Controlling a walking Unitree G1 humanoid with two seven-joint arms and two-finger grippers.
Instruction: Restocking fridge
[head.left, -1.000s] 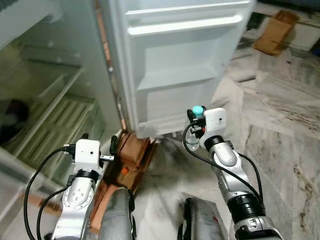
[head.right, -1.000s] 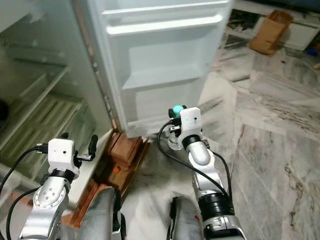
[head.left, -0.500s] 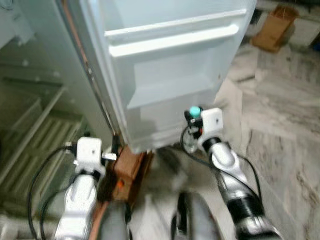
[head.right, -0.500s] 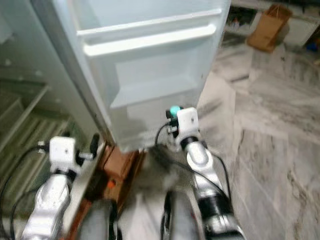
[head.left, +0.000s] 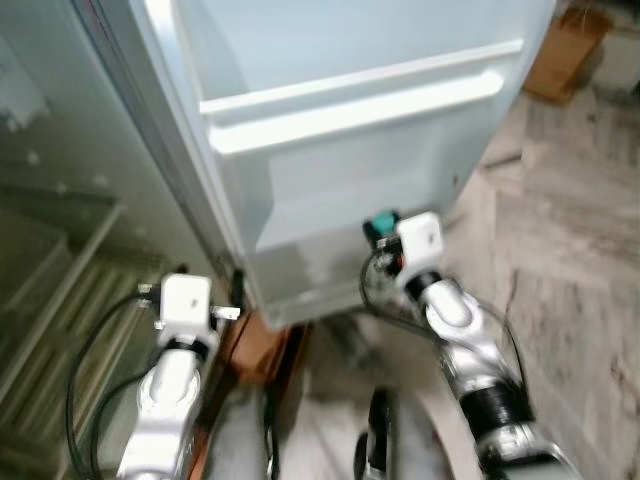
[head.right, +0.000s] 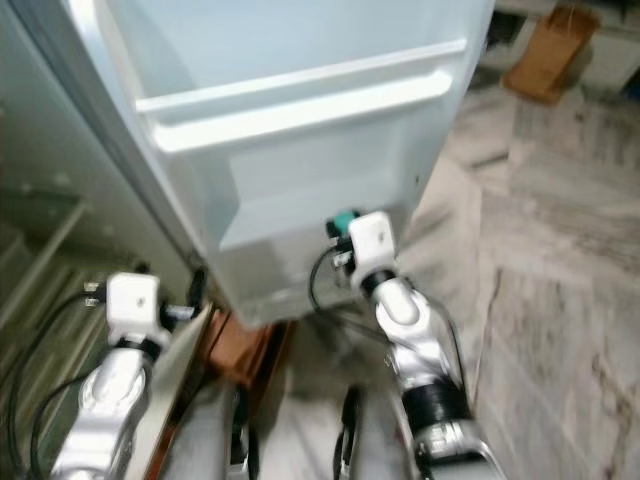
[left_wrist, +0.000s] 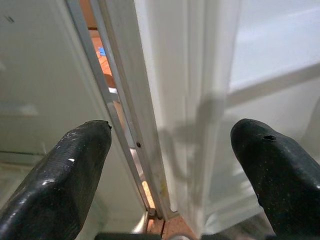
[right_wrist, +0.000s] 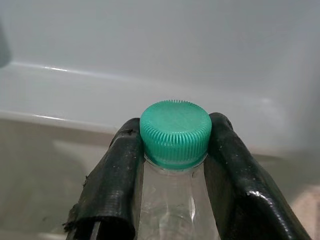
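**A:** Log the grasp. Your right gripper (right_wrist: 175, 165) is pinching the bottle (right_wrist: 175, 210) at the neck, just under the green cap (right_wrist: 175, 132), one finger on each side. Holding it by the neck keeps it upright, which is likely what you want for lowering it into a door shelf.

**B:** And where does the bottle sit against the fridge?

**A:** In the head views your right gripper (head.left: 385, 235) holds it up in front of the lower part of the open fridge door (head.left: 350, 150), close to the lowest door shelf (head.left: 330, 265). It is near the shelf, not yet in it. I cannot tell from the blurred frames whether it touches the door.

**B:** Left side?

**A:** Your left gripper (left_wrist: 170, 170) is spread wide and holds nothing. It points at the hinge-side edge of the door, next to the open fridge interior (head.left: 60, 280). My reading is that it is still moving.

**B:** What does each camera add?

**A:** The right wrist view gives you the grip itself: cap ridges, clear neck, finger contact. The head views give the layout: door, shelves and marble floor (head.left: 570, 260). The left wrist view shows the gap at the door edge.
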